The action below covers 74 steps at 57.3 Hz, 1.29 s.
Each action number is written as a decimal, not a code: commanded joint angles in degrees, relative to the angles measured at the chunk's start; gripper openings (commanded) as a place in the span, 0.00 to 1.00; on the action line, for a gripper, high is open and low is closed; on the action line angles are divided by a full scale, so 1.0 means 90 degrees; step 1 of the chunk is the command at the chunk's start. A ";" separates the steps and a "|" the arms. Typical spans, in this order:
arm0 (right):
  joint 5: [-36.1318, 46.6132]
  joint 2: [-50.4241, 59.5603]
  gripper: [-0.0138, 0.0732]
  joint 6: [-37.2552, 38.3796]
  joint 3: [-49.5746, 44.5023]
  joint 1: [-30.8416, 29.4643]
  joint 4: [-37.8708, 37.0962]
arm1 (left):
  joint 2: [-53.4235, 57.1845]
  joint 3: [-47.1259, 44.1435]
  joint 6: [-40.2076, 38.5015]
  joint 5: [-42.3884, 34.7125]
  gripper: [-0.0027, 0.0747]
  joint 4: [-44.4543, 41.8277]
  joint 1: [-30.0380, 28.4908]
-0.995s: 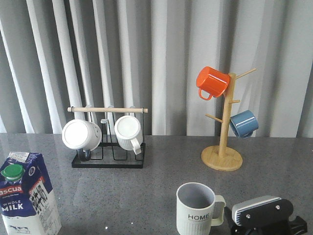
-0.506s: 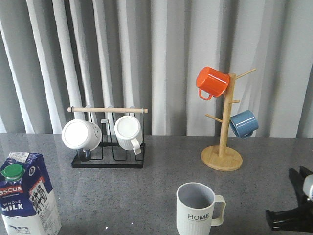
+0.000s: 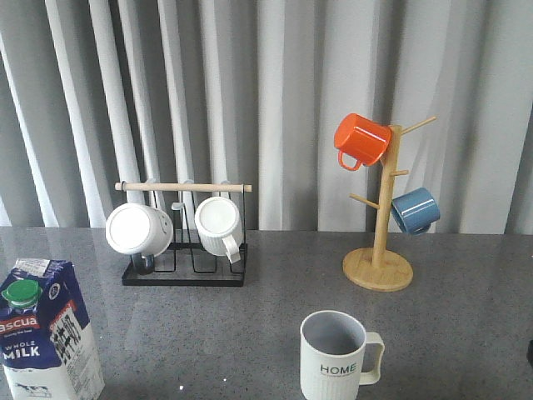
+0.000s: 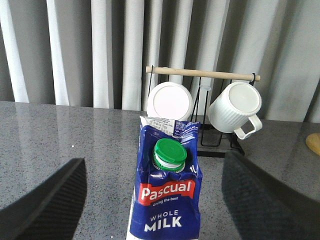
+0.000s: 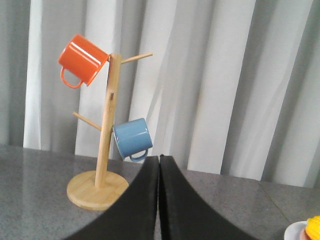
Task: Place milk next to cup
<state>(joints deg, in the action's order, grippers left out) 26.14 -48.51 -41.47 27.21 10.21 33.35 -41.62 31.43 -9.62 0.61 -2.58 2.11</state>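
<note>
Milk (image 3: 46,333) stands at the front view's lower left, well apart from the cup (image 3: 336,357) at lower centre. Left wrist view: left fingers (image 4: 42,200) spread either side of the carton; close squarely below the cap (image 4: 169,152). Right wrist view: right fingers (image 5: 140,200) pressed together.

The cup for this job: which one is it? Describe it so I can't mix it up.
On the grey table, look nearest the camera, in front of the wooden mug tree. The cup stands there alone and upright: pale, ribbed, "HOME" in black, unlike the plain white mugs on the rack.
</note>
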 commanded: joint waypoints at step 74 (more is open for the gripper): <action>-0.0367 0.0131 0.16 0.4495 0.0166 -0.1038 -0.4534 | 0.0020 0.0216 -0.0053 -0.0471 0.72 0.0038 0.0034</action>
<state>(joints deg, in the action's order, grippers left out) 18.85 -47.68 -0.55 27.21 1.23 -7.17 -41.62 31.43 -9.62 0.61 -2.58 2.11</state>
